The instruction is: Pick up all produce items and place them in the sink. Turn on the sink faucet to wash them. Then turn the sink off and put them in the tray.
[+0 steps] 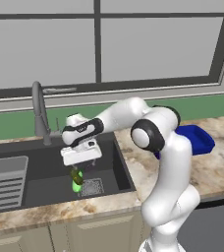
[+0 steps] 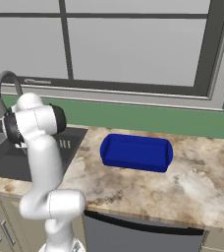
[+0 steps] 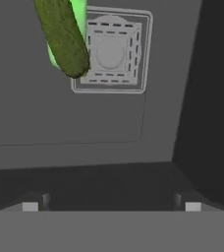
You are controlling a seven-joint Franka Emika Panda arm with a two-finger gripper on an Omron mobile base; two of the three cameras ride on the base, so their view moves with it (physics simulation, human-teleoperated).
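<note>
My gripper (image 1: 81, 165) hangs open over the right part of the sink (image 1: 45, 170), with nothing between its fingers. Just below it is the darker olive produce item (image 1: 75, 175), with the lime green one (image 1: 77, 187) under it, beside the square drain grate (image 1: 92, 187). In the hand view the olive item (image 3: 62, 37) crosses over the lime one (image 3: 78, 15) at the upper left, left of the grate (image 3: 111, 51), well apart from my gripper (image 3: 111, 206). The sink faucet (image 1: 39, 109) stands behind the basin. The blue tray (image 2: 136, 152) sits on the counter to the right.
A light grey ribbed rack (image 1: 4, 183) fills the sink's left part. The marbled counter (image 2: 182, 187) runs right of the sink, with the tray (image 1: 198, 139) behind my arm's elbow. A window spans the back wall above a green strip.
</note>
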